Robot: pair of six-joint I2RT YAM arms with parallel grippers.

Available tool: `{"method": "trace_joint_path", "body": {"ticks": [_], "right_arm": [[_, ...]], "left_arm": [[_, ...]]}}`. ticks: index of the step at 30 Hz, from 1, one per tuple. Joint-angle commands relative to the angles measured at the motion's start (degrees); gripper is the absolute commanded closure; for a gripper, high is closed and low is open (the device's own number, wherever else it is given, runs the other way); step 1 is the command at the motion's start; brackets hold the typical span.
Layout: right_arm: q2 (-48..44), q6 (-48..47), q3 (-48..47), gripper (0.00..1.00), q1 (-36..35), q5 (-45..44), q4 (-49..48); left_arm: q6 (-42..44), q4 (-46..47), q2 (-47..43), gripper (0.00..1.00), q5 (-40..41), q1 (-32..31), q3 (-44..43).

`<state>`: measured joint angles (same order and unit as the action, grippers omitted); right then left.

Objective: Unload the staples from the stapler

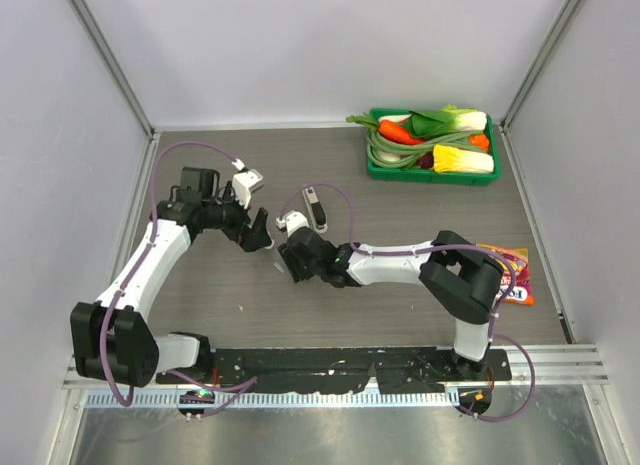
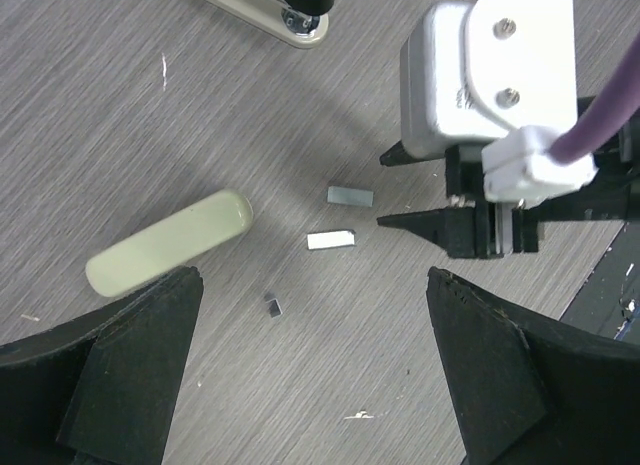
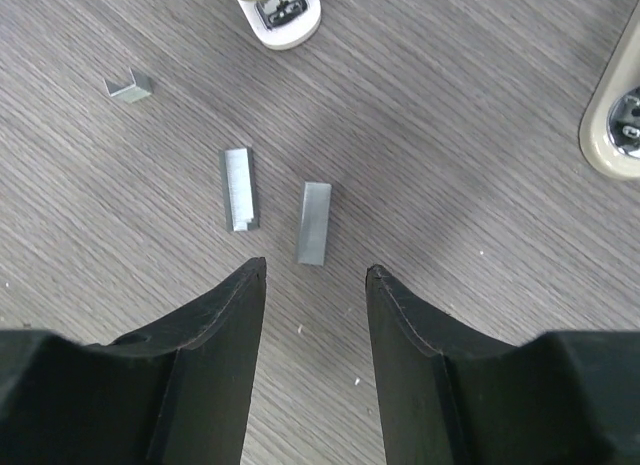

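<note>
Starting at the left, we have the left gripper [image 2: 312,280] hanging over the wood-grain table [image 1: 400,210], its jaws spread wide and nothing between them. Just past the finger [image 2: 120,375] at the left of the left wrist view lies the stapler [image 2: 170,243], flat on the table with its pale olive-grey top up and neither arm touching it. Moving right, we come to a tiny loose bit [image 2: 273,306] of metal, and then the staples [image 2: 331,240]: two short silver strips out on the bare table, near each other but not touching, and clear of the stapler. Right beside them is the right gripper [image 3: 316,273], tips pointed at the strips, jaws parted and gripping nothing. From its own camera we see one strip just ahead of the gap and the other in front of the finger on the left of that view, with the stapler's whitish end beyond them. Up past the strips sits a beige piece [image 2: 285,15] with black and silver metal on it, apart from the stapler; we cannot tell how the two belong together. Farther right, in the overhead view, the right arm's elbow stands over a colourful packet [image 1: 518,283], and in the far right corner we see a green tray [image 1: 430,175] filled with vegetables.
</note>
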<state>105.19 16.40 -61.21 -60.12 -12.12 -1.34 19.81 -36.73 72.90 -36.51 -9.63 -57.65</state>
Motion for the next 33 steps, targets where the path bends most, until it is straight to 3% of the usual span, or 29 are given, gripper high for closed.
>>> {"method": "trace_joint_path", "body": {"ticks": [1, 9, 23, 33], "right_arm": [[1.6, -0.58, -4.44, 0.5, -1.84, -6.59, 0.64], [4.15, -0.93, -6.55, 0.5, -2.46, -9.5, 3.01], [5.55, -0.58, -6.55, 0.62, -2.46, -7.04, 2.84], [6.79, -0.41, -6.99, 0.64, -2.55, -7.39, 1.87]], "left_arm": [[-1.79, 2.09, -0.31, 0.0, -1.54, 0.4, -2.47], [-3.03, 3.33, -0.04, 0.0, -1.72, 0.4, -1.77], [-3.82, 3.6, -0.57, 0.0, -0.93, 0.4, -2.03], [-4.43, 3.86, -1.54, 0.0, 0.74, 0.66, -1.85]]}}
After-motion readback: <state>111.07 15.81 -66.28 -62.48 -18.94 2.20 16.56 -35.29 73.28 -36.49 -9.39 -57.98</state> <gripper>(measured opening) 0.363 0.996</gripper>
